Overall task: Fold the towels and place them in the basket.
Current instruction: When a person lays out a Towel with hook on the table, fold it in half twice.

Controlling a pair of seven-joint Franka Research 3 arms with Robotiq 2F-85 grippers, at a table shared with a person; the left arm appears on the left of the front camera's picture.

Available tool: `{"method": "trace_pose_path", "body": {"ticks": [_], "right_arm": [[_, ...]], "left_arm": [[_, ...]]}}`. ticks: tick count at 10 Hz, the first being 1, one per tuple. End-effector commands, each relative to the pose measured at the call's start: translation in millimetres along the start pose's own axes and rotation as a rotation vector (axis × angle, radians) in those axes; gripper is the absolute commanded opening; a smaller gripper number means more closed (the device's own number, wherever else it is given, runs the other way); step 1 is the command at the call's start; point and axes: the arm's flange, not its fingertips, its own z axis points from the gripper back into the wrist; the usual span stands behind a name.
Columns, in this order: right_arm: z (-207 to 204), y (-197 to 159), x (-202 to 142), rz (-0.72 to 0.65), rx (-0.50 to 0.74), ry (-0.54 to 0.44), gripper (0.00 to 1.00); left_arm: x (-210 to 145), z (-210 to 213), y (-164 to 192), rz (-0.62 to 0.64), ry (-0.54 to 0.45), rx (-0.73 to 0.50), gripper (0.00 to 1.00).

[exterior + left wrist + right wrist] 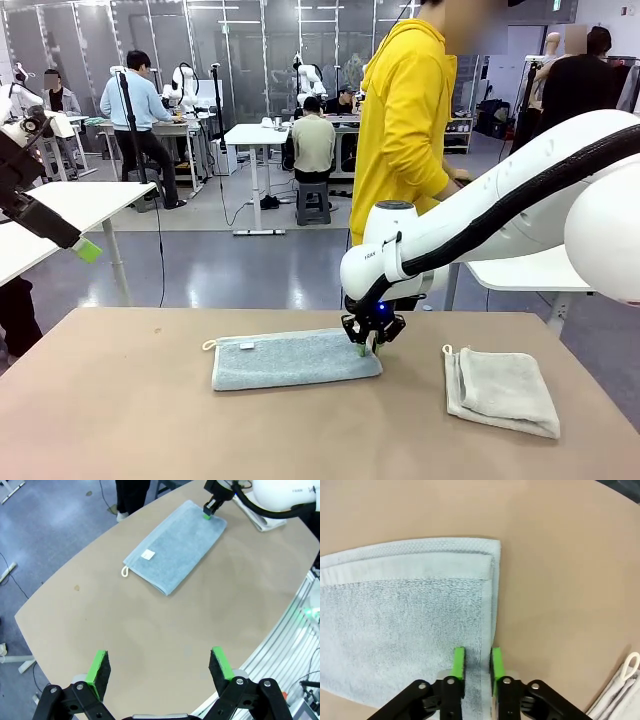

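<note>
Table: tan top, bearing two towels. Blue-grey towel: folded to a long rectangle, lying flat near the middle of the table, white label and small loop at its left end in the front view. Cream-white towel: folded, flat on the table's right side, well apart from the blue-grey one, its loop at the far left corner. Right gripper: lowered onto the right end of the blue-grey towel; in the right wrist view the two green pads stand nearly together, a narrow strip of the towel's short hemmed edge between them; the jaws are closed on that edge, the towel still flat against the table. The cream-white towel's loop and edge show at the lower right corner of that view. Left gripper: raised high above the bare near part of the table, fingers spread wide, nothing between them and nothing touched; seen in the front view at the left edge, one green pad lifted clear of the table. Person in a yellow hooded top: standing at the far side of the table.
</note>
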Motion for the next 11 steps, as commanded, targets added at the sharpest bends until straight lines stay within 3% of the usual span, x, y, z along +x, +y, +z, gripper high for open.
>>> {"method": "trace_pose_path", "body": {"ticks": [1,6,11], "right_arm": [[-20,1,-1,-0.03,-0.025,0.03,0.0],[3,2,-5,0.011,-0.028,0.041,0.0],[104,-20,-16,0.074,-0.062,-0.103,0.0]], "left_arm": [[-1,-1,0,0.001,0.001,0.001,1.0],[-1,-1,0,0.001,0.001,0.001,1.0],[-1,-1,0,0.001,0.001,0.001,1.0]]}}
